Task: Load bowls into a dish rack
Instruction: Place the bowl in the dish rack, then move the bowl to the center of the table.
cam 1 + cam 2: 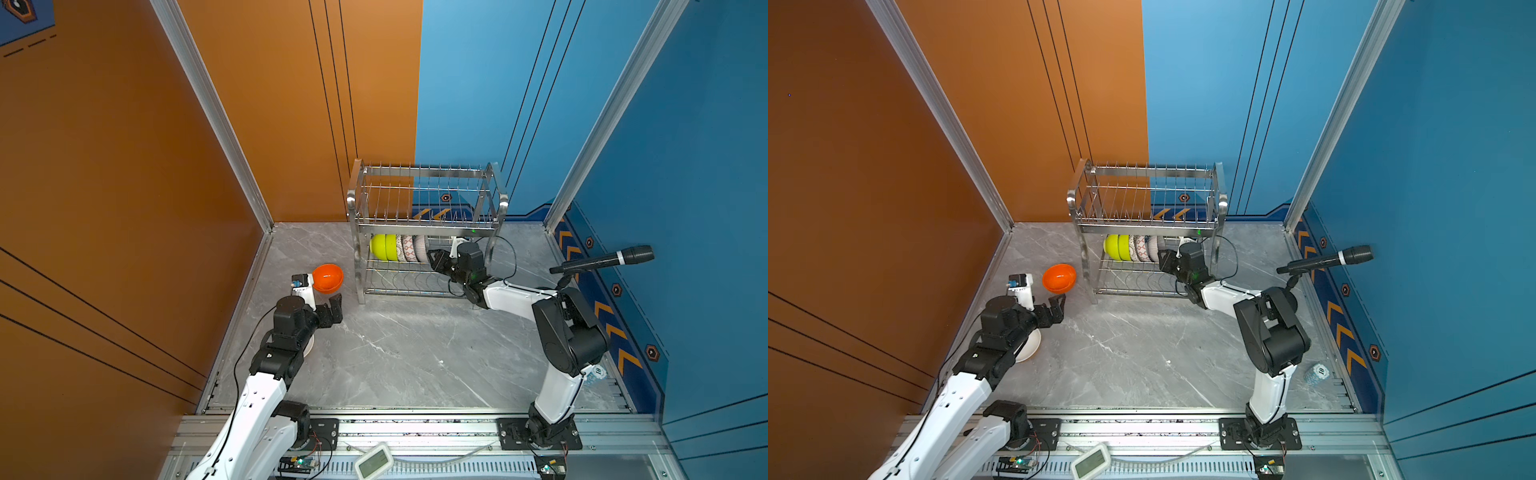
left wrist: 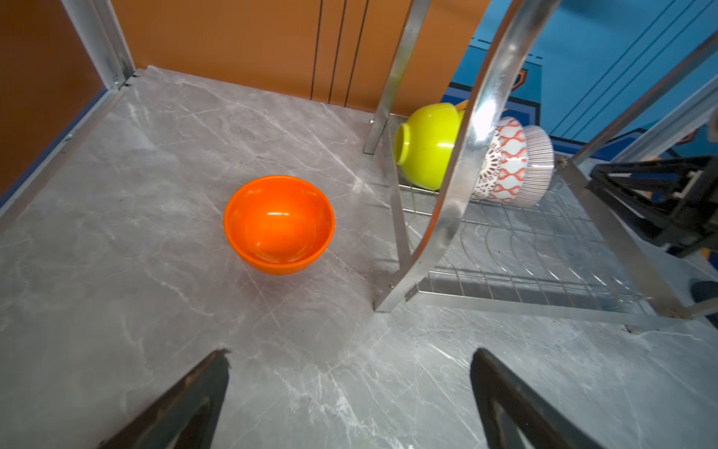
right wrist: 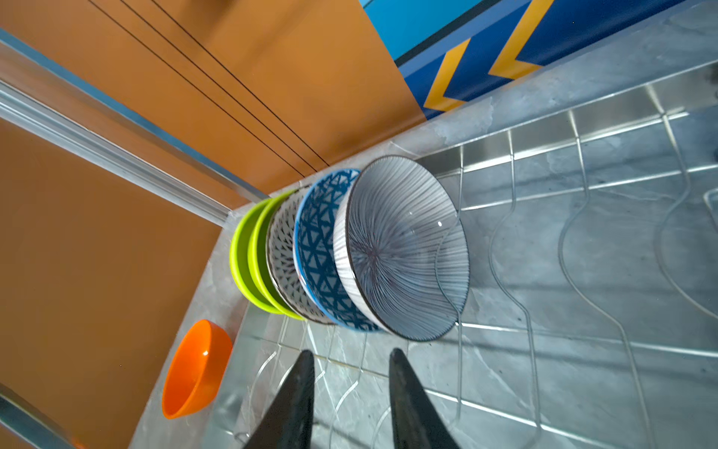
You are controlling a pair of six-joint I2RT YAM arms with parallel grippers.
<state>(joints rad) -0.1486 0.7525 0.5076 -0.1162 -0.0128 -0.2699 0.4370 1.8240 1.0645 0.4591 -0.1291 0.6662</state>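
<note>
An orange bowl (image 1: 327, 277) (image 2: 279, 223) stands upright on the grey table, just left of the dish rack (image 1: 428, 228) (image 1: 1142, 228). My left gripper (image 1: 336, 307) (image 2: 349, 353) hovers open a short way in front of it, holding nothing. Several bowls stand on edge in a row on the rack's lower tier: lime-green ones (image 1: 380, 246) at the left end, a striped bowl (image 3: 404, 248) at the right end. My right gripper (image 1: 432, 257) (image 3: 351, 352) reaches into that tier beside the striped bowl, narrowly open and empty. A white bowl (image 1: 1030, 349) lies partly hidden under my left arm.
A black microphone (image 1: 602, 262) juts out over the table's right side. A small chip stack (image 1: 1316, 372) stands near the right wall. My left wrist camera sits just left of the orange bowl. Orange and blue walls enclose the table.
</note>
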